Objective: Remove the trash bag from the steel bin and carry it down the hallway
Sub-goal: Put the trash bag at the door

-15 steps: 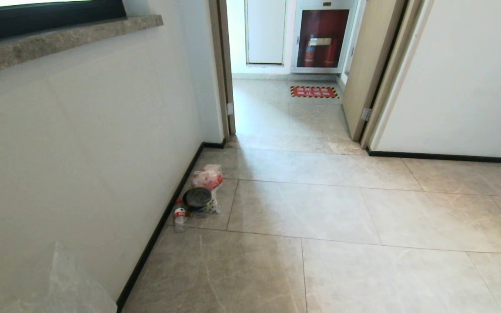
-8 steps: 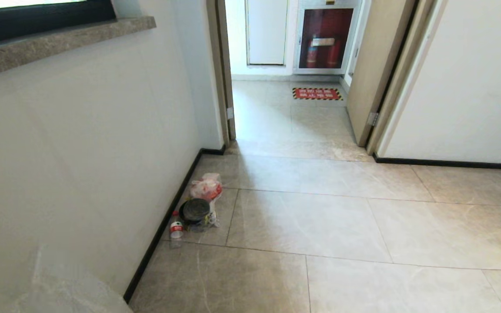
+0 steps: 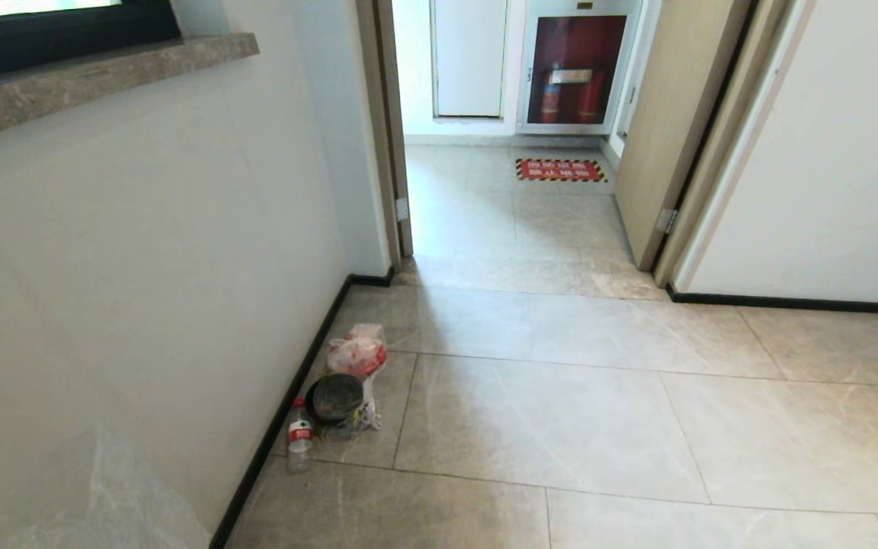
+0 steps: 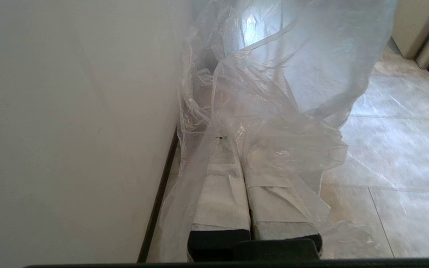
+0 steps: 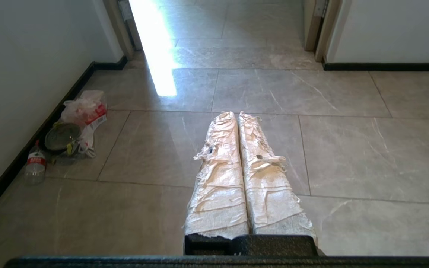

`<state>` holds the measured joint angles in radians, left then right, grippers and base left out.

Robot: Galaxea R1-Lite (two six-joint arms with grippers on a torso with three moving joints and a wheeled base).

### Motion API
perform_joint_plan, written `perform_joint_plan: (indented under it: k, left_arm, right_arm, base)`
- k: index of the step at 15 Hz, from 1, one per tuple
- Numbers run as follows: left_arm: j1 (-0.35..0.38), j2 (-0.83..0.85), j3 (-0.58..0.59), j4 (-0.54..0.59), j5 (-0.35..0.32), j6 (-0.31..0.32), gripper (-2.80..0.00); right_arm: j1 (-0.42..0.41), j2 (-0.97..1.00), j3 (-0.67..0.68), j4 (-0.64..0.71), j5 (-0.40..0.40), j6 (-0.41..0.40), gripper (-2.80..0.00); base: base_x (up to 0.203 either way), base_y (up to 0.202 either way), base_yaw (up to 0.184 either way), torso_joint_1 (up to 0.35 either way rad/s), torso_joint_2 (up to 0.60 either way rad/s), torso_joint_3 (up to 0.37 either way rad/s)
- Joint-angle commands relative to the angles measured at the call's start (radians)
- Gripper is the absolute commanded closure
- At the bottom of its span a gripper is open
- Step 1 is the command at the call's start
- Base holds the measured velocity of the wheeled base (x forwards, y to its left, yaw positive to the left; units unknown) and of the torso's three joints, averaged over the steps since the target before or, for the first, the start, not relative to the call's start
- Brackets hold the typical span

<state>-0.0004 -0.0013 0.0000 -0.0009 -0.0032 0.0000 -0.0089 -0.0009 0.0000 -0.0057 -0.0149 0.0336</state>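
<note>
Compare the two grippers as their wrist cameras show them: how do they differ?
The left gripper, close beside the pale wall, is shut on the thin clear crinkled plastic trash bag, which drapes over its fingers. The right gripper is shut on nothing and hangs over open grey marbled floor tiles. Both have fingers wrapped in whitish tape, pressed together.

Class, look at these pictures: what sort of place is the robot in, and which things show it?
Probably a corridor in an apartment or office building: grey marbled floor tiles, an open doorway, and a cabinet holding fire extinguishers beyond.
</note>
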Motion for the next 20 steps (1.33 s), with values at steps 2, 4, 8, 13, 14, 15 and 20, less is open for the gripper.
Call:
perform_joint_plan:
  k: [2,4,8,13,14,15,20]
  left_arm:
    - [0.0,0.001,0.002,-0.001,0.0,0.0,0.0]
    - [0.0,0.001,0.002,-0.001,0.0,0.0,0.0]
    - [0.0,0.001,0.002,-0.001,0.0,0.0,0.0]
    - [0.0,0.001,0.002,-0.001,0.0,0.002,0.0]
    - [0.0,0.001,0.0,-0.001,0.0,0.002,0.0]
    - [0.0,0.001,0.002,-0.001,0.0,0.002,0.0]
    - [0.0,0.001,0.001,-0.001,0.0,0.002,0.0]
  right_arm:
    - [0.001,0.0,0.002,0.0,0.0,0.0,0.0]
    - [0.002,0.001,0.002,0.0,0.0,0.0,0.0]
    - [0.001,0.001,0.002,0.0,0.001,0.0,0.0]
    - [0.002,0.001,0.002,0.0,0.003,-0.004,0.0]
    - [0.001,0.001,0.002,0.0,0.003,-0.004,0.0]
    - [0.001,0.001,0.002,0.0,0.004,-0.004,0.0]
    - [0.001,0.001,0.002,0.0,-0.002,0.003,0.0]
  base:
    - [0.193,0.0,0.001,0.003,0.0,0.001]
    - [0.203,0.0,0.001,0.002,0.0,0.005]
    - [0.192,0.0,-0.001,0.001,0.0,0.004]
    - [0.193,0.0,0.0,0.003,0.0,0.003]
    - [0.16,0.0,-0.002,0.007,0.0,0.002]
    - [0.084,0.0,0.001,0.002,0.0,-0.005]
    - [0.0,0.0,0.0,0.0,0.0,0.0]
